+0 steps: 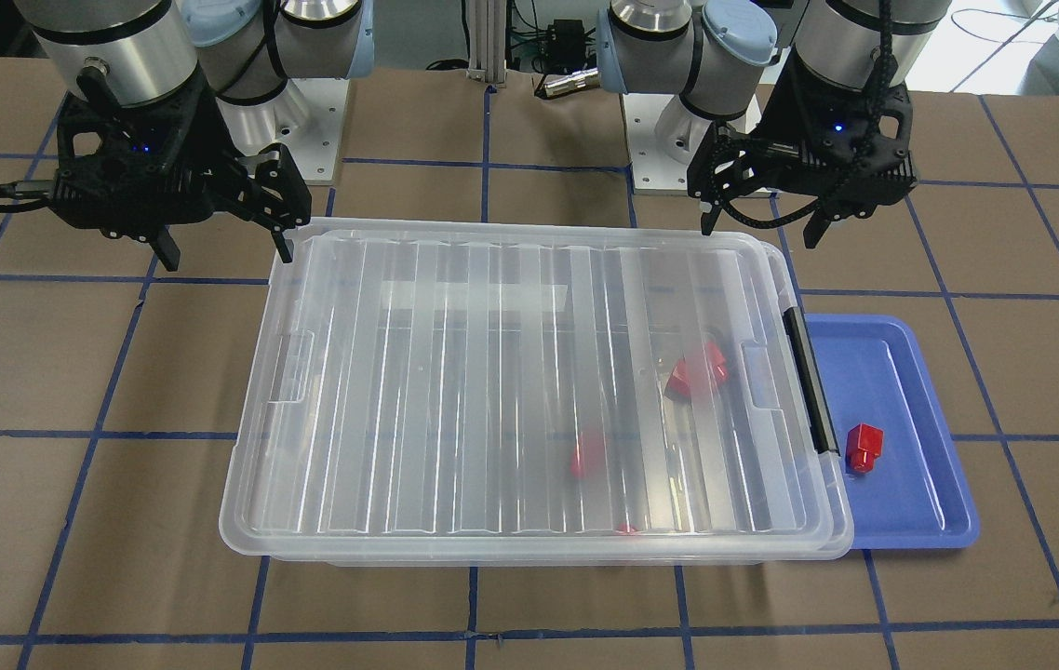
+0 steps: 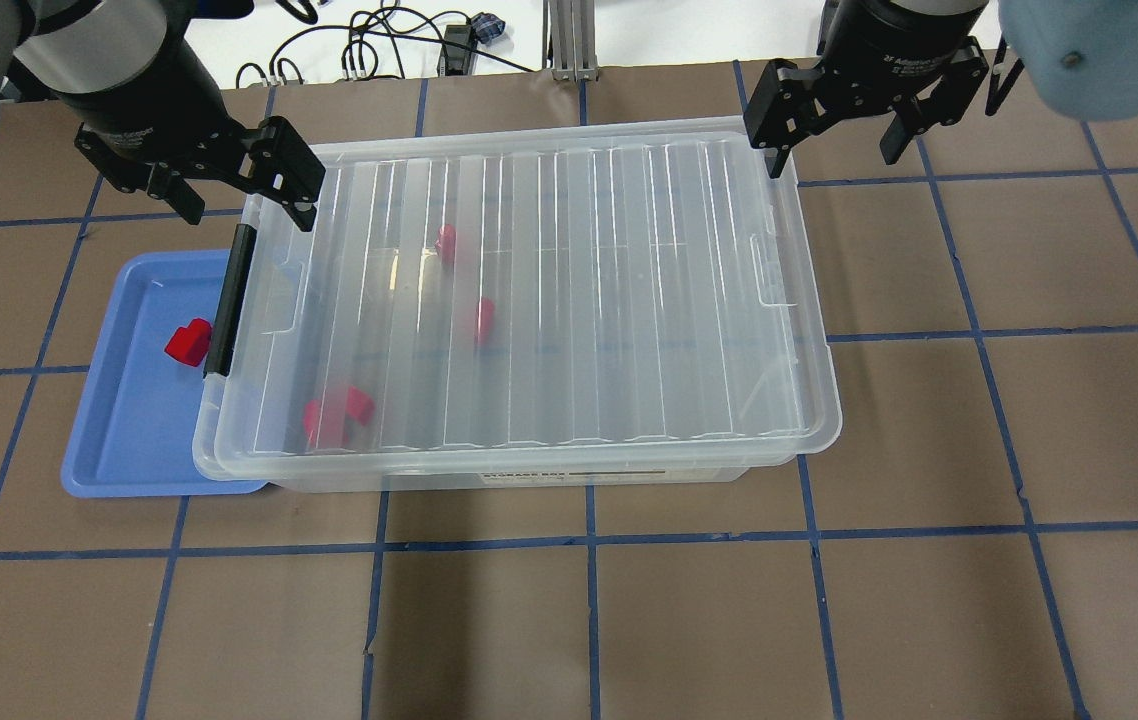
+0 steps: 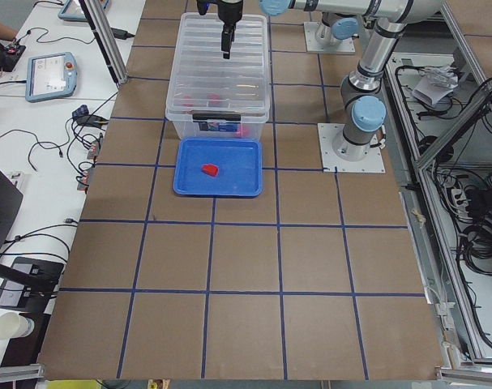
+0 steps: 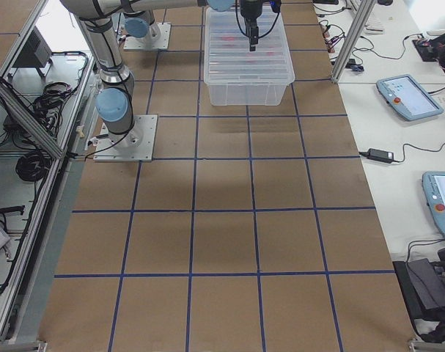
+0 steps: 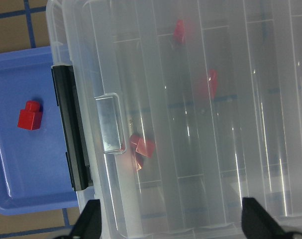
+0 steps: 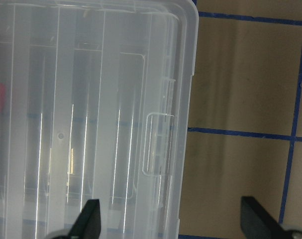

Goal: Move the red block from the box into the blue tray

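Note:
The box [image 2: 579,300] is a clear bin with its ribbed lid [image 1: 492,391] on and a black handle [image 2: 229,300] toward the blue tray [image 2: 129,440]. One red block [image 2: 189,342] lies in the tray, also seen in the left wrist view [image 5: 30,115]. More red blocks [image 2: 334,415] show blurred through the lid. My left gripper [image 2: 249,215] is open and empty above the box's far corner at the handle end. My right gripper [image 2: 837,160] is open and empty above the opposite far corner.
The brown table carries a blue tape grid [image 2: 589,540]. The arm bases [image 1: 678,140] stand behind the box. Cables [image 2: 379,50] lie past the far edge. The tray's inner edge sits under the box rim.

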### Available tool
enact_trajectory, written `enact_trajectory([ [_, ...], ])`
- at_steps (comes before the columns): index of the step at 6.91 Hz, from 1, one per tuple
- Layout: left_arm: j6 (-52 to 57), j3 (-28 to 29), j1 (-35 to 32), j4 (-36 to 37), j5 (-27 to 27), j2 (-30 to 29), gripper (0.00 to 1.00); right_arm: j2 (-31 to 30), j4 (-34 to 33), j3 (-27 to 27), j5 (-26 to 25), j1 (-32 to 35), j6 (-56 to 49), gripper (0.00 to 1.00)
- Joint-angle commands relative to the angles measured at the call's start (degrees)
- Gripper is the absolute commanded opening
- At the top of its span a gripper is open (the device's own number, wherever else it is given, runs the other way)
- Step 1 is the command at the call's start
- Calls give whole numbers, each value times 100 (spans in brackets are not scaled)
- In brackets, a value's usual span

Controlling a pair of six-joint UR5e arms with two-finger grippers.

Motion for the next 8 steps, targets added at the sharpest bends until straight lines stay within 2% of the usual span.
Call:
enact_trajectory([
  [1, -61, -36, -27, -4, 24, 19, 100, -14, 33, 30, -19, 1, 8, 100],
  [8, -97, 78, -54, -135, 112, -69, 100, -146, 148, 66, 15, 1, 0, 100],
])
